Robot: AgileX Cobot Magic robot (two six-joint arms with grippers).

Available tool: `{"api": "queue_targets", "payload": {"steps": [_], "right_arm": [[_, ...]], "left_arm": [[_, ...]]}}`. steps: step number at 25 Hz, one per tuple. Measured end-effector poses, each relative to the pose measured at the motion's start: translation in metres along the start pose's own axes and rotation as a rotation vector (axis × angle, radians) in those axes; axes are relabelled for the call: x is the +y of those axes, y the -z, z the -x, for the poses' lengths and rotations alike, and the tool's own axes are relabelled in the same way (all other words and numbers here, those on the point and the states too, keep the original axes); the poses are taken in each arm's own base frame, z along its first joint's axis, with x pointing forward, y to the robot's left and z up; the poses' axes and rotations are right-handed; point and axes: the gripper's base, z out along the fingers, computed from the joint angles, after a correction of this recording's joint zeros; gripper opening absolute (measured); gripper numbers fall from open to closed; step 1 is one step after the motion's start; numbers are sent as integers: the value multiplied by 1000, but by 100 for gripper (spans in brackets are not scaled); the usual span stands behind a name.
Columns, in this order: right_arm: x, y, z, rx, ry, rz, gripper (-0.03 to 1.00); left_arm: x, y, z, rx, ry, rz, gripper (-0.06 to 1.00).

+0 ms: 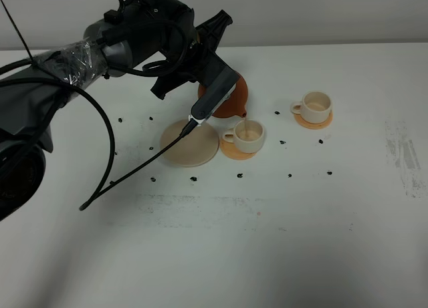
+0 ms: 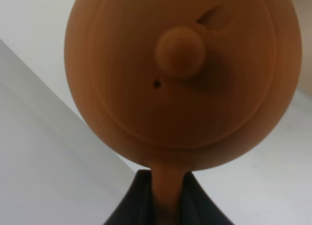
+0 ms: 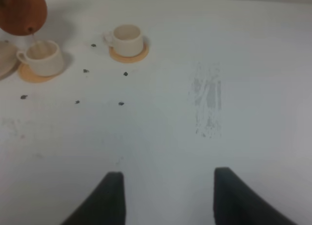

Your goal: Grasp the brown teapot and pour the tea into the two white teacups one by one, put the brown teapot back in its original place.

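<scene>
Left jaws clamp the handle of the brown teapot, tipped spout-down over the left white teacup, beside the bare beige saucer toward the far edge of the white desk. The right white teacup sits on an orange coaster. Black specks dot the top, and a grey scuff lies near the right edge. Right jaws stand wide, empty.

1. I see my bulky black-and-grey left arm, one grey segment wrapped in crinkled clear plastic
2. Loose black cables loop off it
3. The right gripper shows two matte black tapering fingers
</scene>
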Motion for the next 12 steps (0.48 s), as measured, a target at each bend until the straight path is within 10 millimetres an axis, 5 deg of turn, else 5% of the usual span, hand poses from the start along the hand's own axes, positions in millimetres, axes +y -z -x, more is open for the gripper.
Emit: {"api": "queue_targets", "payload": {"steps": [12], "right_arm": [[0, 0, 0, 0, 0, 0, 43]], "left_arm": [[3, -7, 7, 26, -52, 23, 11]]}}
